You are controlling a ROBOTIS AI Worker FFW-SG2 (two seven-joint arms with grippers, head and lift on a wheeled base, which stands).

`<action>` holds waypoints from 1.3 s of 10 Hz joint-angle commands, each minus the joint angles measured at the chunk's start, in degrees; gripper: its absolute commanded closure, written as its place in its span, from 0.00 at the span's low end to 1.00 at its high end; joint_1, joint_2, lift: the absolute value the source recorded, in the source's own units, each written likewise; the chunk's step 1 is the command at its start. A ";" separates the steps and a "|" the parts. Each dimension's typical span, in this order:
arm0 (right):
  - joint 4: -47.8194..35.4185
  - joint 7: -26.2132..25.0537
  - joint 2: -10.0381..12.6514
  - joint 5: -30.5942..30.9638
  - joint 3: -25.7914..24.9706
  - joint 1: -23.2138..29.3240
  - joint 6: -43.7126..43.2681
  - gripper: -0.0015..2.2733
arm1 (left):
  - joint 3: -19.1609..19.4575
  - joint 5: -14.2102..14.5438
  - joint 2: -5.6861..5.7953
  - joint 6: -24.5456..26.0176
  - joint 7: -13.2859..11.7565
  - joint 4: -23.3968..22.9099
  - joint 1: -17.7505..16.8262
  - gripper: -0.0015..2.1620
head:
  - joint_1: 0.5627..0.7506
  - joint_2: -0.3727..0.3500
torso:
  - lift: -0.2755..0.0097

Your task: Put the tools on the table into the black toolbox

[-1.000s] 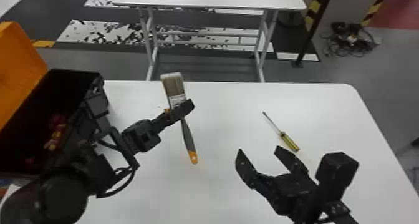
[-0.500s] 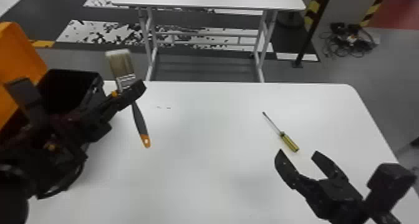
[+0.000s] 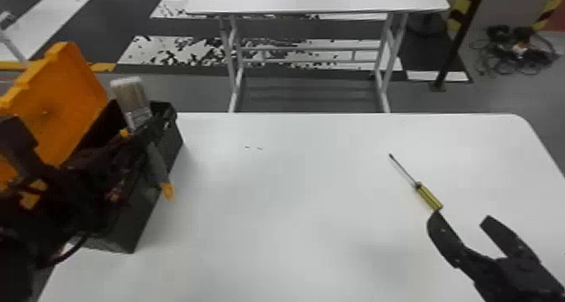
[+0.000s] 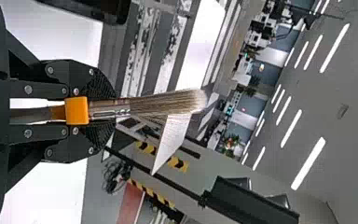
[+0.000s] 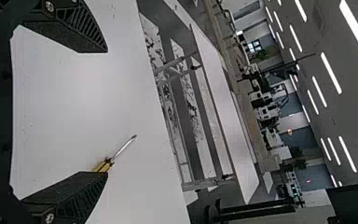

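The white tabletop (image 3: 294, 175) is the scene of a tidy-up in progress, with one item in transit and another waiting its turn. At the left edge, the black toolbox (image 3: 141, 213) stands with its orange lid (image 3: 67, 103) raised. The robot's left arm comes in over the box, its tool (image 4: 100, 110) closed on a paintbrush (image 3: 135, 105) whose bristles point up and whose handle slants down by the box's right wall. In the past second the left arm has swung the brush from above the open tabletop to the rim of the box, so the carry looks all but complete. What appears to remain is to bring the handle inside the wall, lower the brush and let go; released here, it could catch the rim or drop outside.

Toward the near right corner, the right tool (image 3: 461, 217) is open and empty, having shifted farther right over the same stretch. Just beyond it, in the right half of the tabletop, lies a screwdriver (image 3: 423, 192), its tip toward the far edge and its yellow handle well below the raised fingers. It is likely next for the box.
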 commanded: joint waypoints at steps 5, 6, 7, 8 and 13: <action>5.41 2.85 0.05 -0.39 -1.43 0.84 -15.04 0.04 | 8.80 -2.49 -0.04 -0.88 -0.89 2.69 -3.64 0.99 | 0.70 0.76 | 0.70; 5.94 3.38 0.05 -0.48 -1.87 1.11 -15.39 0.04 | 10.73 -3.20 0.05 -0.88 -1.51 4.45 -5.93 0.99 | 0.70 0.79 | 0.70; 6.47 3.56 0.05 -1.10 -2.40 1.37 -15.74 0.04 | 11.88 -4.60 0.40 -0.88 -1.68 6.56 -7.69 0.99 | 0.70 0.80 | 0.70; 6.91 3.91 0.05 -1.53 -2.75 1.37 -15.92 0.04 | 11.88 -6.71 0.75 -1.05 -1.68 8.40 -8.57 0.99 | 0.70 0.83 | 0.70; 6.91 4.26 0.05 -1.62 -2.84 1.55 -16.62 0.04 | 11.00 -8.21 0.05 -1.93 -0.19 9.46 -7.34 0.01 | 0.70 0.88 | 0.70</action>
